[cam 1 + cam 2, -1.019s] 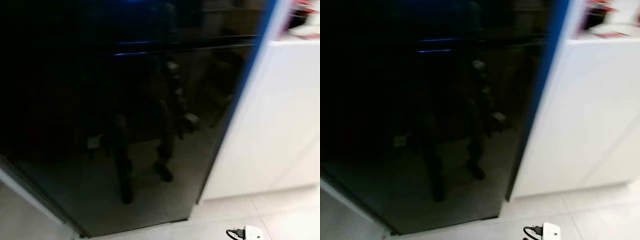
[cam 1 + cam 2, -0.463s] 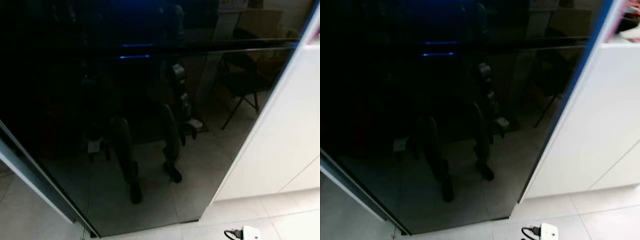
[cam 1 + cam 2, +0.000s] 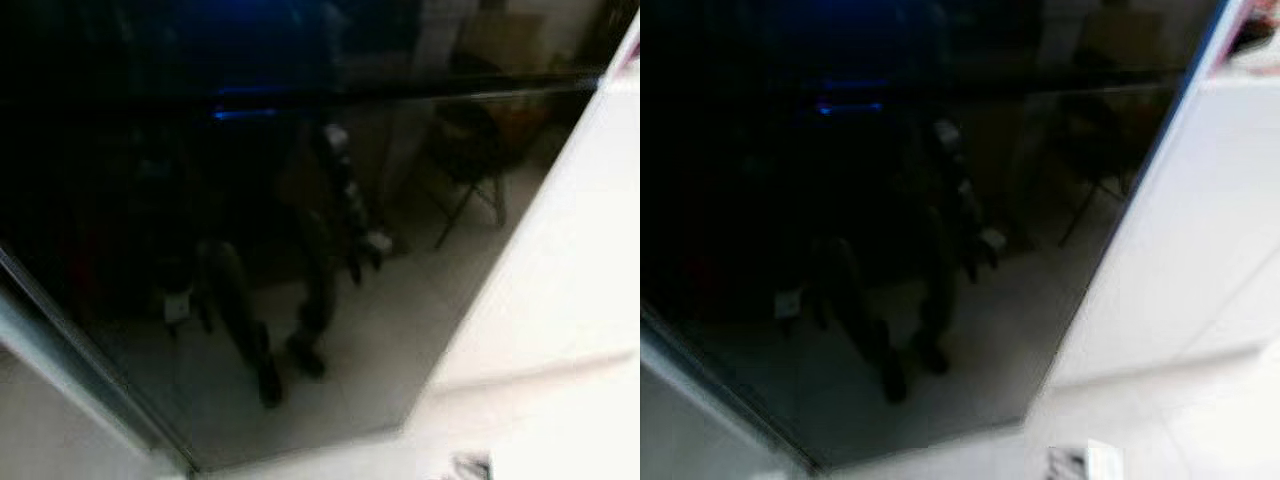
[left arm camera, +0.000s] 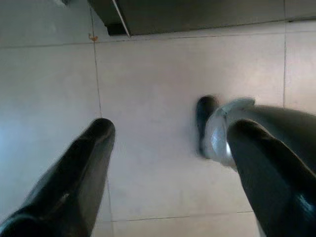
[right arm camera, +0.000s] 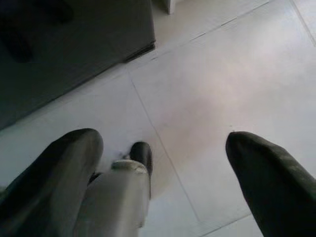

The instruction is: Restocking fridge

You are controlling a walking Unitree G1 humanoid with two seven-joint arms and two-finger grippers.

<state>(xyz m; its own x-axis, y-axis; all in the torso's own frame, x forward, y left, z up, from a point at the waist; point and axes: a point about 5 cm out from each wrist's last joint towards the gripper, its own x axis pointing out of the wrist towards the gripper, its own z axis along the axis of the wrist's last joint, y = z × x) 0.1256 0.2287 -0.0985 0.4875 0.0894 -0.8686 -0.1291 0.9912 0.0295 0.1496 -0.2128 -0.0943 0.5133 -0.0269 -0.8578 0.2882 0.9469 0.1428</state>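
Currently fridge door (image 3: 250, 200) shut, blurred; left pincer (image 4: 168, 163) and right pincer (image 5: 163, 168) spread, empty, above floor (image 4: 148, 74). Risk: bumping glossy door.

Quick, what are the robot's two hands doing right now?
Left hand: open, holding nothing, over the floor.
Right hand: open, holding nothing.

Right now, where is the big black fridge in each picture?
Left eye view: fridge across left and middle, white cabinet on its right.
Right eye view: fridge the same, left of the cabinet.
Left wrist view: fridge beyond the open left gripper.
Right wrist view: fridge beyond the open right gripper.
Shared landmark: the pale tiled floor.
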